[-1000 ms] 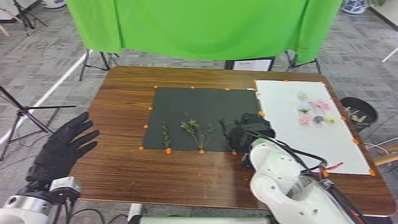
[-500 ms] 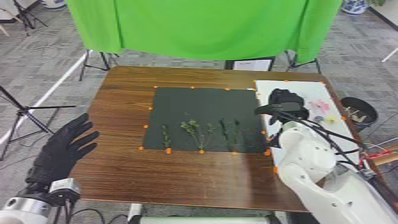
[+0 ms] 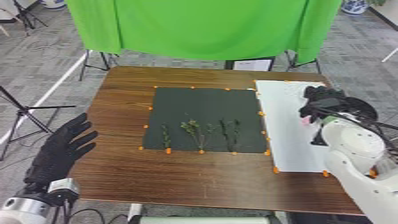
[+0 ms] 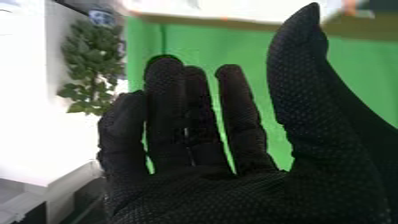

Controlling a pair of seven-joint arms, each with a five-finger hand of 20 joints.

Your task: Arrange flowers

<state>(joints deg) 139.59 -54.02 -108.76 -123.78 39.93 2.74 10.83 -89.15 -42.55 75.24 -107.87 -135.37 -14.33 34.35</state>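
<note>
My right hand is over the right part of the white sheet in the head view and covers most of the flowers there; a bit of a pink flower shows beside it. In the right wrist view the right hand is open, its fingers and thumb straight and apart, holding nothing. Green stems lie on the black sheet: a leafy sprig, a branched one and slim ones. My left hand is open at the table's left edge, away from the stems.
The brown table carries both sheets, held with orange tape. A dark round bin stands beyond the table's right edge, partly behind the right arm. A green cloth hangs past the far edge.
My right hand has moved from the black sheet's right edge to the right, over the white sheet and its flowers. The left hand has stayed in place.
</note>
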